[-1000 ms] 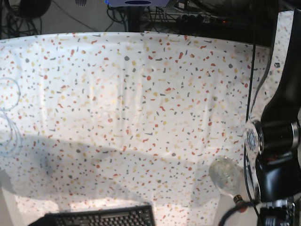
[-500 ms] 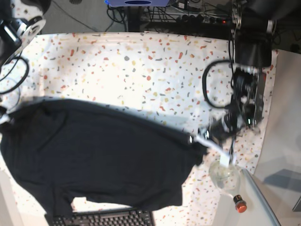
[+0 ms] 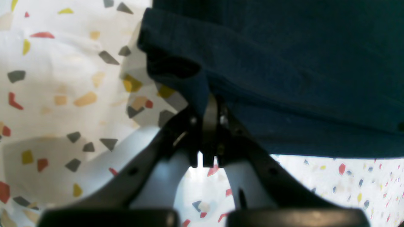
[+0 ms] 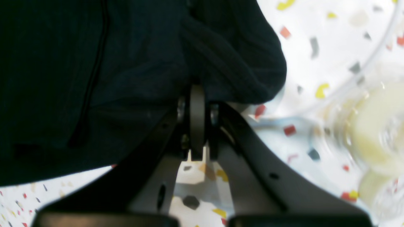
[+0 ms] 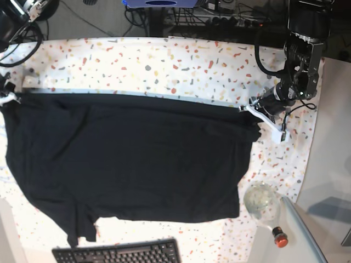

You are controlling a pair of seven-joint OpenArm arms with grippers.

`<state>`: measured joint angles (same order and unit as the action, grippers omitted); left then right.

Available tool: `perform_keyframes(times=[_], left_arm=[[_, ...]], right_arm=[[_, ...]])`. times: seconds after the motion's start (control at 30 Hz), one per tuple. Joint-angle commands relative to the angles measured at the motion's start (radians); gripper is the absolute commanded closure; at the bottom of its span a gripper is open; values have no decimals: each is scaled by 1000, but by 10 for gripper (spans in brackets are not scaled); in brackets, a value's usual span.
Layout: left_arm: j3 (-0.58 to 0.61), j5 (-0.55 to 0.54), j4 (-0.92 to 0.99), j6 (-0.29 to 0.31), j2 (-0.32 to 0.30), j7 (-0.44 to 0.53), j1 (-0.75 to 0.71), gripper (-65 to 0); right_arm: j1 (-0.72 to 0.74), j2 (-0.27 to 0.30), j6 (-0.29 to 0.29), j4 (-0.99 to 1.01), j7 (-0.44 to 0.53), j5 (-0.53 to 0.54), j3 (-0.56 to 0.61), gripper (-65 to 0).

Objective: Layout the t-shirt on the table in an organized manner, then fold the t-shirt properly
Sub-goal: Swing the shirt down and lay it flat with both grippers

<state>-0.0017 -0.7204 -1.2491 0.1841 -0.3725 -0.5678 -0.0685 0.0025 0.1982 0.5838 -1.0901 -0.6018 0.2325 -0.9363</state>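
T-shirt [image 5: 131, 159] fabric lies stretched between your two grippers, long axis running left to right across the table [image 5: 181, 66], sleeves toward the near edge. You have bare speckled cloth along the far side; a keyboard [image 5: 118, 253] sits near. Left gripper [image 5: 245, 108] and right gripper [image 4: 197, 94] are each clamped on a corner. It looks plain, matte black.
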Motion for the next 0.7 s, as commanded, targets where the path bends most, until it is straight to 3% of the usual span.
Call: perform_keyframes(times=[0.0, 0.2, 0.33, 0.5, 0.67], left_arm=[[-8, -5, -16, -5, -21, 18, -4, 0], [-7, -5, -19, -5, -33, 15, -63, 0], [-8, -5, -14, -5, -33, 18, -87, 0], [-8, -5, -17, -7, -38, 16, -101, 0], [-8, -5, -14, -91, -43, 18, -127, 0]], right_arm=[[-11, 22, -3, -15, 16, -2, -23, 0], [-71, 19, 2, -17, 18, -2, -34, 0], [-81, 17, 77, -17, 19, -2, -43, 0], [-86, 22, 81, -17, 19, -5, -43, 0], [-100, 20, 86, -19, 19, -5, -39, 0]])
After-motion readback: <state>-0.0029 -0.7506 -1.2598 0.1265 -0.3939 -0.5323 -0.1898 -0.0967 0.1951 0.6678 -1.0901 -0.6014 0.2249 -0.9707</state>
